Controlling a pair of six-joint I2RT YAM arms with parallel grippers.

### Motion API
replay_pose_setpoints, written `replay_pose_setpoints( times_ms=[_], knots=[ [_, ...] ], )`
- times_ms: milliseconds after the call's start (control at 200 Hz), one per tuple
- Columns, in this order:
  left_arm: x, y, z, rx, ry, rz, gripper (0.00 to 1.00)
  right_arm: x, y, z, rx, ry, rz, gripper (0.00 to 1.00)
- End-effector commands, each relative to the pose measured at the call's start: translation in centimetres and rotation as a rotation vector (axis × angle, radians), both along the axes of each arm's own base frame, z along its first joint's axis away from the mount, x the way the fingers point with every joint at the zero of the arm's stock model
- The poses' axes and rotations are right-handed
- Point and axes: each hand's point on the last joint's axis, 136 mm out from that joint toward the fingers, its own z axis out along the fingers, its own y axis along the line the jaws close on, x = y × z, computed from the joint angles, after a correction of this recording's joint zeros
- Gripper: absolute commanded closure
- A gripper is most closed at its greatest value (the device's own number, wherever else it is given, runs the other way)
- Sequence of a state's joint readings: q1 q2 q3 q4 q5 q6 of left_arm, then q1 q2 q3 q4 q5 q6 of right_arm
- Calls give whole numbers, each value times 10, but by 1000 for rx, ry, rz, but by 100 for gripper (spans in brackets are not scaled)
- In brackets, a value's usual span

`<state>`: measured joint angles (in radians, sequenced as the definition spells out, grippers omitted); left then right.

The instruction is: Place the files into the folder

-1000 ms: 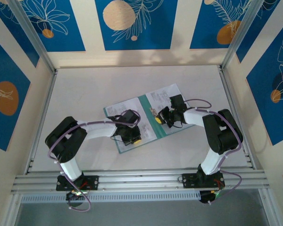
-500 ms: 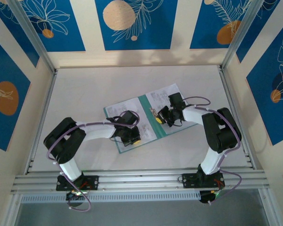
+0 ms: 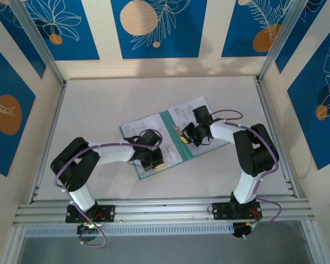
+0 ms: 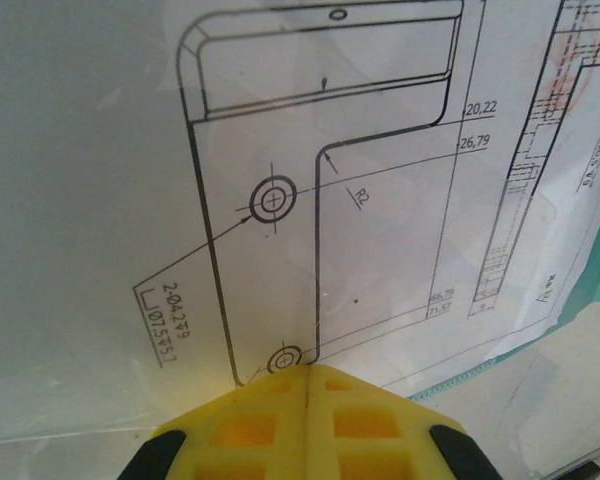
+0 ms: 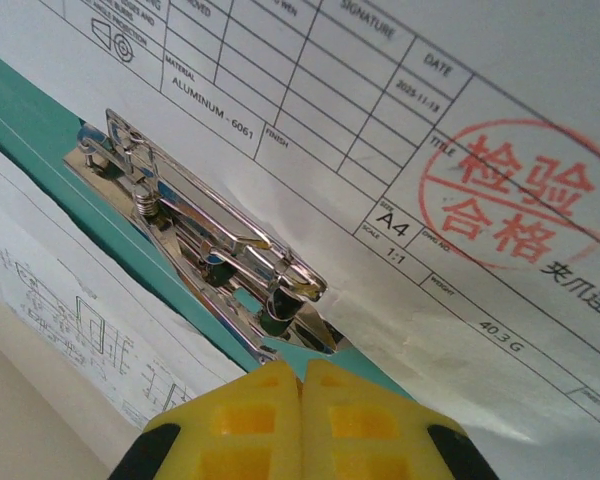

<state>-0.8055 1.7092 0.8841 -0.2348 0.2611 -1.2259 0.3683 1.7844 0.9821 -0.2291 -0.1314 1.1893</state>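
Folder (image 3: 166, 120): teal-green, lies open and flat near the middle of the table (image 3: 99, 104), at an angle to the table edges
Files: white printed sheets lie on both open halves, the left-hand sheet (image 3: 140, 129) on the left half and the right-hand sheet (image 3: 190, 110) on the right half; a teal strip shows between them
Left gripper (image 3: 157, 163): low over the near part of the left-hand sheet; from the wrist, its yellow pads (image 4: 250, 430) sit pressed together with nothing between them
Left-hand sheet, close up: line drawing of a bracket-like part with round holes and dimension figures; a sliver of teal shows past its right edge
Right gripper (image 3: 180, 132): at the folder's spine; from the wrist, jaws closed pad to pad, empty, tips just beside the metal clip (image 5: 210, 250)
Metal clip: shiny spring clamp fixed on the teal strip; the right-hand sheet's edge wrinkles where it meets the clip
Title block (image 5: 310, 90): printed grid on the right-hand sheet, readable entries A4, 1:1, aluminium
Red stamp (image 5: 510, 200): round, Chinese characters, beside the title block
Contact: cannot tell whether either pair of tips touches the paper
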Motion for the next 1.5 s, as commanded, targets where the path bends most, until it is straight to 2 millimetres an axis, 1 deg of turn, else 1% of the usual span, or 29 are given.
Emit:
replay_pose_setpoints(
  times_ms=[0,160,345,460,565,635,740,925,1135,1200,1255,1310,1496],
  knots=[
    [-28,37,-25,150,112,24,100,-28,-44,-53,-236,145,-58,100],
    [-28,37,-24,151,110,23,100,-32,-47,-58,-258,159,-53,100],
    [-29,38,-23,155,109,22,100,-32,-51,-60,-273,161,-48,100],
    [-28,38,-23,154,108,22,100,-29,-52,-59,-269,155,-51,100],
    [-29,39,-23,156,109,21,100,-23,-51,-53,-263,138,-52,100],
    [-29,38,-23,154,110,21,100,-19,-47,-50,-255,127,-45,100],
    [-28,37,-23,153,107,22,100,-19,-42,-50,-252,132,-30,100],
    [-27,37,-23,151,105,22,100,-29,-34,-57,-262,162,-10,100],
    [-26,36,-23,151,99,16,100,-45,-38,-72,-303,251,-8,100],
    [-26,36,-23,150,98,17,100,-47,-36,-72,-293,256,-12,100],
    [-26,36,-23,152,96,16,100,-46,-33,-67,-280,239,-10,100],
    [-26,37,-23,154,96,15,100,-40,-28,-58,-268,206,-3,100],
    [-26,38,-25,159,100,16,100,-12,-5,-13,-203,94,39,100]
  ],
)
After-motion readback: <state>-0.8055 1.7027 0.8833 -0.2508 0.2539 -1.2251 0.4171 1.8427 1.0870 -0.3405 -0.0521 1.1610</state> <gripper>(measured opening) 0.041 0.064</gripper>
